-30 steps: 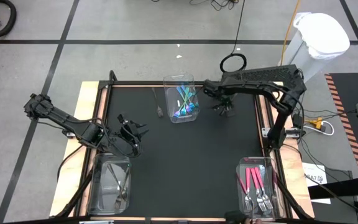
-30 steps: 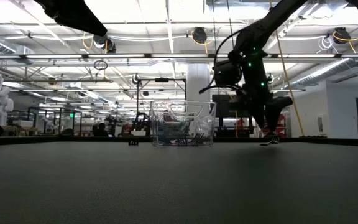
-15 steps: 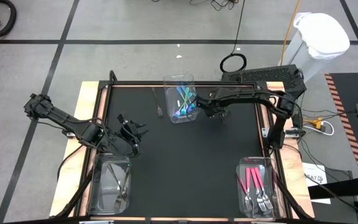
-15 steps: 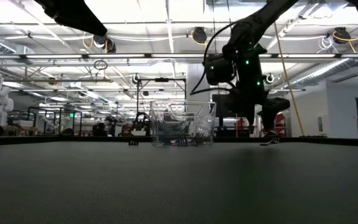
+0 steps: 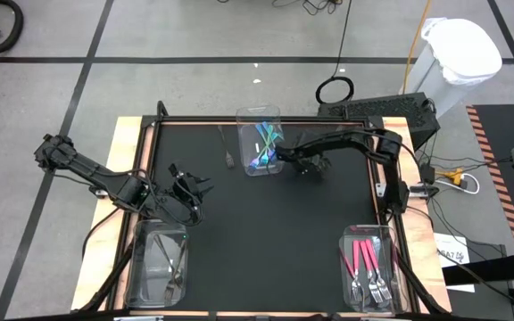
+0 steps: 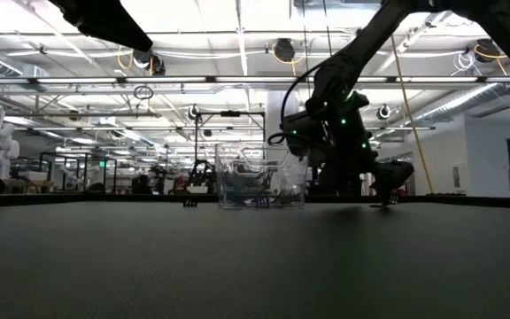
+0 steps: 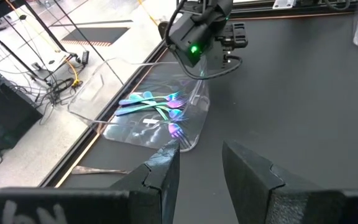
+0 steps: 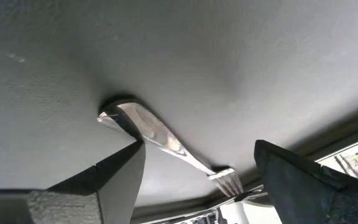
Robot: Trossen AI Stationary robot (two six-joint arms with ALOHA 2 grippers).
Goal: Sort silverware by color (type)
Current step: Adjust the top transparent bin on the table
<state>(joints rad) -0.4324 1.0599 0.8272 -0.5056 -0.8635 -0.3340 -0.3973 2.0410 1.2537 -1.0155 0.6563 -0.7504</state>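
Note:
My right gripper (image 5: 306, 165) is open and low over the black mat, just right of the far clear bin (image 5: 261, 143) that holds teal-handled utensils (image 7: 151, 104). In the right wrist view a silver-grey fork (image 8: 160, 138) lies flat on the mat between the spread fingers of my right gripper (image 8: 199, 148), untouched. My left gripper (image 5: 188, 189) waits open above the mat's left side, near the near-left bin (image 5: 157, 263). Pink-handled utensils (image 5: 364, 259) lie in the near-right bin. A dark fork (image 5: 227, 153) lies on the mat left of the far bin.
The three clear bins stand at the far middle, near-left and near-right of the mat. The table's raised frame (image 5: 145, 143) runs along the mat's edges. A white container (image 5: 458, 53) stands on the floor beyond the far right corner. The mat's middle (image 5: 266, 232) is bare.
My right gripper has moved toward the table's left, closer to the far bin, and has come down lower over the mat, its arm unfolding at the elbow. My left arm has kept still.

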